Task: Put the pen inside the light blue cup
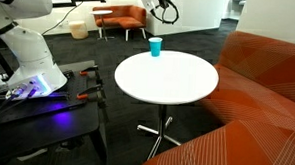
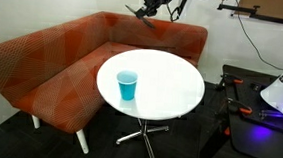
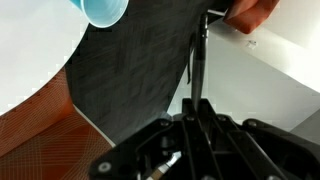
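The pen (image 3: pixel 197 55) is up in the air, not in the cup. In the wrist view it shows as a thin dark stick running out from between the fingers of the claw (image 3: pixel 193 108), which is clenched around its middle, with both ends free. Behind it in that view are a pale surface and dark carpet (image 3: pixel 130 70).

The claw (image 2: pixel 154 7) hangs high, well apart from the counter (image 2: pixel 171 91), and in that exterior view it sits over the back of the sofa (image 2: pixel 43 57). In an exterior view it is right at the top of the frame (image 1: pixel 166 5), and at that size I cannot make out the pen.

The light blue cup (image 2: pixel 127 85) stands upright on the round white counter (image 1: pixel 167 83), close to the rim on the sofa side in an exterior view and at the far edge in an exterior view (image 1: pixel 155 47). From the wrist only a slice of its rim shows (image 3: pixel 103 10), in the top left corner. Nothing else lies on the counter that I can see.

The orange-red sofa (image 1: pixel 267 88) wraps around one side of the counter. The robot's white base (image 1: pixel 33 63) stands off to the other side on a dark stand — with a purple glow under it. An orange armchair (image 1: pixel 118 19) sits far back in the room.
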